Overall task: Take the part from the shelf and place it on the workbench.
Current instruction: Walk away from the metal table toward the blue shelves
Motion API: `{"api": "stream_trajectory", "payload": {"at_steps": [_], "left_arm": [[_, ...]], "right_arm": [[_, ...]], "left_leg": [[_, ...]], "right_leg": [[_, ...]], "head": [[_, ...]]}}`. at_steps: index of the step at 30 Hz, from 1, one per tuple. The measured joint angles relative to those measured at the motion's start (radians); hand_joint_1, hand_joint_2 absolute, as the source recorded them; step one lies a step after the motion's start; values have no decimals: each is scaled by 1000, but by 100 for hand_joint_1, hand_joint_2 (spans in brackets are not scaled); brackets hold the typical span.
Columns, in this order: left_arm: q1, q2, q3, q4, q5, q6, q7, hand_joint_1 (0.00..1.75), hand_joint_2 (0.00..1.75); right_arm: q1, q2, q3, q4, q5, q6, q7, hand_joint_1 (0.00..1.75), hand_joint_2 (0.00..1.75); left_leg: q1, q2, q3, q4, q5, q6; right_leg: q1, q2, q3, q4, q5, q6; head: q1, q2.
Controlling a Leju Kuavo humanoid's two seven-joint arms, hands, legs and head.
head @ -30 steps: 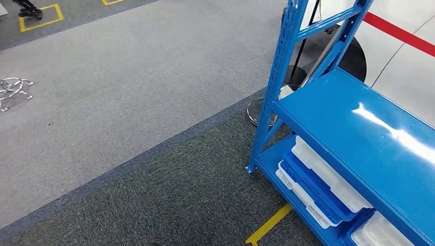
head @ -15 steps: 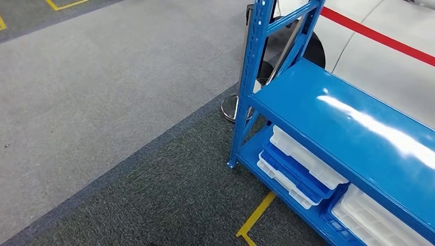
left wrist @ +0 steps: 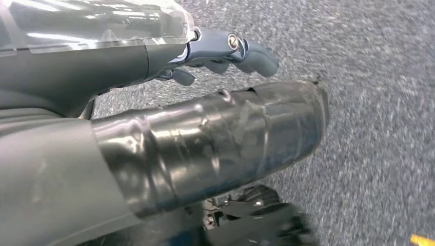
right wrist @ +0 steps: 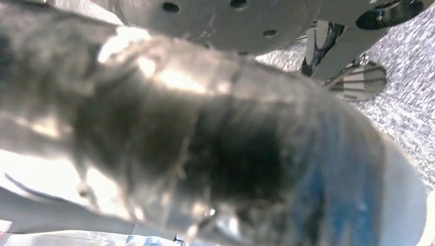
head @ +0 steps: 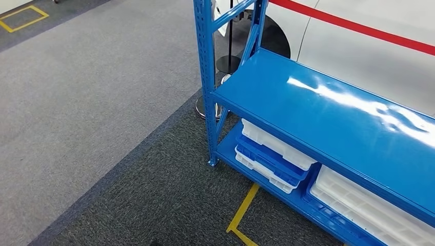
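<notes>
Head view: a blue shelf (head: pixel 328 118) fills the right of the frame, white trays (head: pixel 277 146) on its lower level; which is the part is unclear. Left wrist view: left hand (left wrist: pixel 220 51) fingers curled, holding nothing. Right wrist view: right hand (right wrist: pixel 205 143) blurred, state unclear.

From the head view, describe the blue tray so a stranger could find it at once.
Find the blue metal shelf and look at its bottom level, near the corner post. The blue tray sits sandwiched between two white trays, the only blue one in that stack.
</notes>
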Motion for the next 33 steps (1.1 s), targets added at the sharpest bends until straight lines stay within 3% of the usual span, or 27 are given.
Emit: {"api": "stream_trajectory", "payload": {"at_steps": [1,2,3,5,7,8,10,12,13,15,17,18,20,22,23,25,26,28,30,31,32,33], "left_arm": [[2,0,0,0,0,0,0,0,0],[4,0,0,0,0,0,0,0,0],[6,0,0,0,0,0,0,0,0],[6,0,0,0,0,0,0,0,0],[5,1,0,0,0,0,0,0,0],[4,2,0,0,0,-1,0,0,0],[2,2,0,0,0,-1,1,0,0],[1,1,-1,0,-1,-2,1,0,0],[2,1,-1,0,-1,-2,1,0,0],[5,1,-1,0,-1,-3,1,0,0],[8,1,-1,0,0,-3,1,0,0],[8,1,-1,0,0,-3,1,0,0],[7,0,-1,0,0,-3,1,0,0],[5,-1,-1,0,1,-4,1,0,0],[4,-1,-1,0,1,-4,0,0,0],[2,-1,-1,0,1,-6,-1,0,0],[1,-1,-1,0,2,-6,-2,0,0],[-1,-2,-1,0,2,-8,-3,0,0],[1,-2,-1,0,2,-8,-4,0,0],[4,-2,-1,0,2,-8,-5,0,0],[6,-2,-1,0,2,-10,-7,0,0],[7,-2,-1,0,3,-13,-11,0,0]], "right_arm": [[0,0,0,0,0,0,0,0,0],[0,0,0,0,0,1,0,0,0],[0,0,0,0,0,1,0,0,0],[0,0,0,0,0,1,0,0,0],[-2,1,0,0,1,2,0,0,0],[-2,1,0,0,1,3,0,0,0],[-1,2,0,1,2,3,0,0,0],[1,2,0,1,2,3,1,0,0],[1,2,0,1,2,3,1,0,0],[-2,2,0,1,2,3,2,0,0],[-1,1,0,1,2,5,2,0,0],[0,1,0,1,3,5,2,0,0],[2,-1,0,1,4,6,2,0,0],[0,-2,0,1,6,6,3,0,0],[-1,-2,0,1,6,6,3,0,0],[0,-2,0,1,7,6,3,0,0],[1,-2,0,1,7,6,3,0,0],[1,-1,0,1,7,6,3,0,0],[-1,-1,0,1,8,5,3,0,0],[-1,-1,0,1,8,5,3,0,0],[-1,-1,0,1,8,6,3,0,0],[0,-1,0,1,8,6,3,0,0]], "left_leg": [[1,-7,-33,63,-21,-1],[0,-11,-55,101,-24,1],[0,-13,-60,101,-5,3],[-2,-33,-21,-7,74,16],[-3,-78,25,-127,126,30],[-4,-94,36,-157,133,34],[-6,-88,42,-172,132,37],[-3,-64,49,-186,141,44],[0,-51,51,-194,146,48],[-2,-22,52,-198,149,54],[-4,7,50,-195,146,55],[-4,21,49,-193,144,54],[-4,44,51,-188,139,50],[-8,60,53,-182,131,40],[-10,67,55,-180,127,34],[-12,80,61,-180,124,21],[-10,80,64,-179,121,15],[-6,47,53,-144,91,3],[-3,2,5,-31,22,-4],[-3,-8,-27,38,-9,-6],[-3,-11,-51,90,-25,-7],[-3,-12,-60,106,-19,-7]], "right_leg": [[1,11,-1,0,1,-2],[3,23,0,1,1,-2],[4,36,1,1,1,-2],[6,61,4,1,1,-2],[7,83,2,4,1,4],[5,93,-2,5,2,9],[0,112,-9,2,7,25],[1,93,-19,16,-3,35],[4,69,-34,47,-24,39],[3,19,-89,162,-88,43],[0,5,-137,261,-123,49],[-1,1,-136,264,-113,52],[-4,-18,-76,160,-54,53],[1,-53,-8,40,-14,44],[4,-63,7,10,-9,38],[8,-54,6,3,-10,27],[6,-45,6,1,-8,20],[0,-28,8,-6,0,6],[-2,-9,5,-8,6,-3],[0,2,3,-8,7,-5],[1,14,1,-6,7,-6],[1,27,0,-5,7,-6]], "head": [[0,0],[0,0],[0,0],[0,0],[0,0],[1,0],[0,0],[1,0],[3,0],[6,0],[6,0],[6,0],[6,0],[6,0],[5,0],[5,0],[5,0],[4,0],[3,0],[3,0],[3,0],[3,0]]}}
